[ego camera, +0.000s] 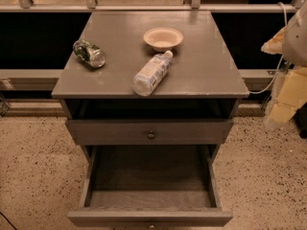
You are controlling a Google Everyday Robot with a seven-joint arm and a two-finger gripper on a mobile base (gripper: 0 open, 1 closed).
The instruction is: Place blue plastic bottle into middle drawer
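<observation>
The blue plastic bottle [152, 73] lies on its side on the grey cabinet top [201, 75], near the front edge, with its white cap pointing to the back right. The middle drawer [149, 176] is pulled out wide below the closed top drawer front [110, 132], which has a small round knob, and its plain grey inside holds nothing. My gripper [284, 103] hangs at the right edge of the view, to the right of the cabinet and well apart from the bottle. It holds nothing that I can see.
A green-patterned can [89, 53] lies on its side at the left of the cabinet top. A pale bowl [163, 38] stands just behind the bottle's cap. Speckled floor [33, 176] lies on both sides of the cabinet. A railing runs behind it.
</observation>
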